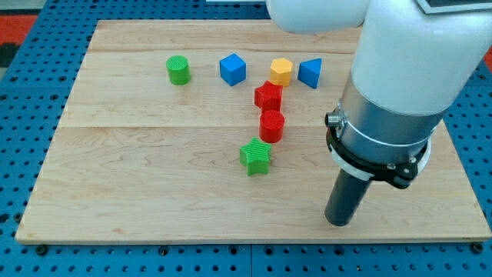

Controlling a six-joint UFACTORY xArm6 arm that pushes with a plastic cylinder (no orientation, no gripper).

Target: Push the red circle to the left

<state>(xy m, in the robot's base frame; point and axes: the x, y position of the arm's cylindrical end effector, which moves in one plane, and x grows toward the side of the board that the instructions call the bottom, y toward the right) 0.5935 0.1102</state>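
Note:
The red circle [272, 125] is a short red cylinder near the middle of the wooden board [138, 177]. A red star-like block [268, 95] touches it from above. A green star [256, 156] sits just below and left of it. My tip [337, 222] rests on the board at the lower right, well to the right of and below the red circle, touching no block.
A green cylinder [178, 70] stands at the upper left. A blue cube [232, 69], a yellow hexagon [281, 71] and a blue triangle [310, 73] line the top. The large white and grey arm body [400, 85] covers the board's right side.

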